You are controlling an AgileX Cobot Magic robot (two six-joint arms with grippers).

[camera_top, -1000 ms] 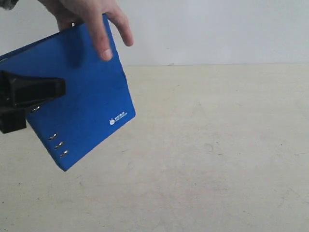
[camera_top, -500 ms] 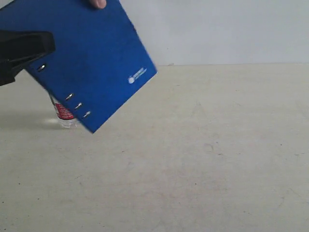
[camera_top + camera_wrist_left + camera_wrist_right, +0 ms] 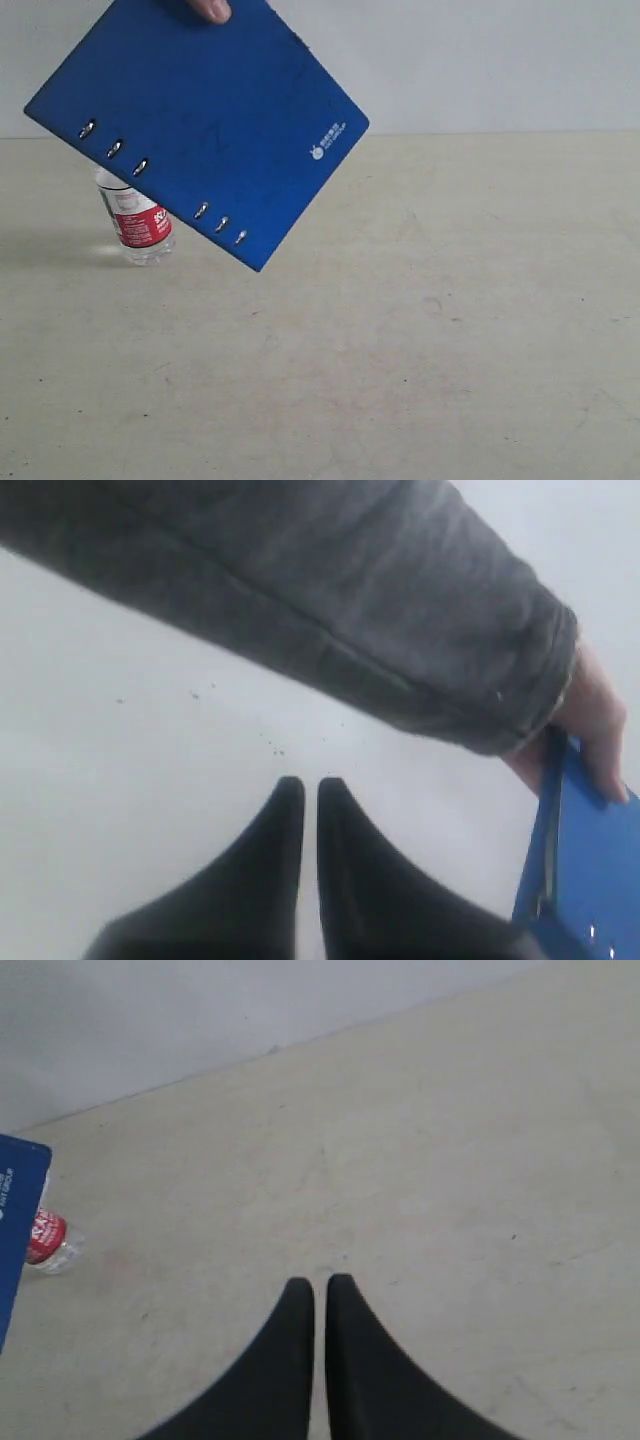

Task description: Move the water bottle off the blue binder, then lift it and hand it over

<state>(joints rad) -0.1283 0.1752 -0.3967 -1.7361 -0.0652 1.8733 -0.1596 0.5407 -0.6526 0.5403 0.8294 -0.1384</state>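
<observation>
A person's hand [image 3: 210,9] holds the blue binder [image 3: 200,120] tilted in the air at the upper left of the exterior view. Behind its lower edge the water bottle [image 3: 140,222] stands on the table, its upper part hidden by the binder. In the right wrist view the bottle [image 3: 46,1240] shows beside the binder's corner [image 3: 15,1230]. My left gripper [image 3: 302,785] is shut and empty, pointing at a pale wall, with a grey sleeve [image 3: 330,590] and the binder's edge [image 3: 580,880] nearby. My right gripper [image 3: 312,1285] is shut and empty above the table. Neither gripper shows in the exterior view.
The beige tabletop [image 3: 440,330] stretches across the exterior view to a pale wall [image 3: 480,60] behind it. The person's grey-sleeved arm reaches in close to my left gripper.
My left gripper has let go of the binder, shut, and left the exterior view. The hand has carried the binder up and to the right, uncovering the bottle.
</observation>
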